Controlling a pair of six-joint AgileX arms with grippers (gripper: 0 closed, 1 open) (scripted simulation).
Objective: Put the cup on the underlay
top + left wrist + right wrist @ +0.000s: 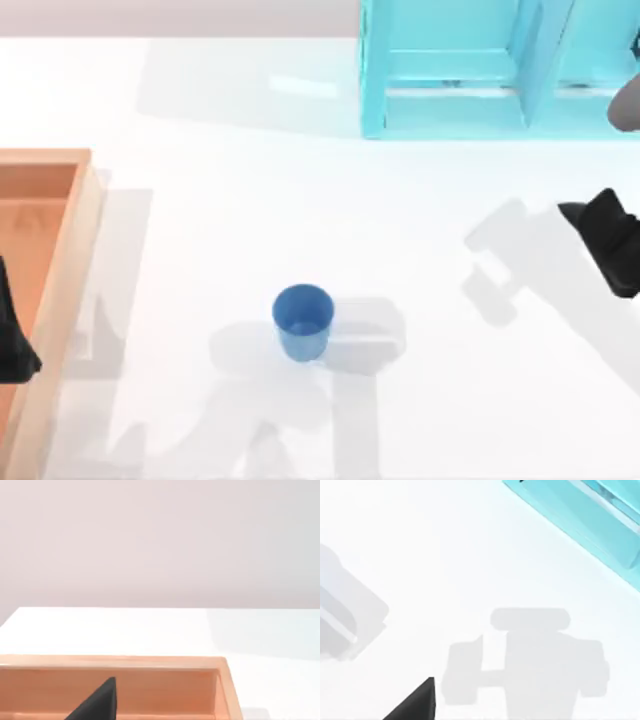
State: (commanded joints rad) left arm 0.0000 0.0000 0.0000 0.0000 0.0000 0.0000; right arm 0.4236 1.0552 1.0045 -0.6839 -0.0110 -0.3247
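The top view looks down from above the white table [300,190], covering it from the wooden tray [60,250] at the left edge to the cyan rack [450,90] at the far right. The left wrist view sits low and close over that tray [150,662], facing a plain wall. The right wrist view faces steeply down at bare tabletop, sharing the rack's [580,515] corner.
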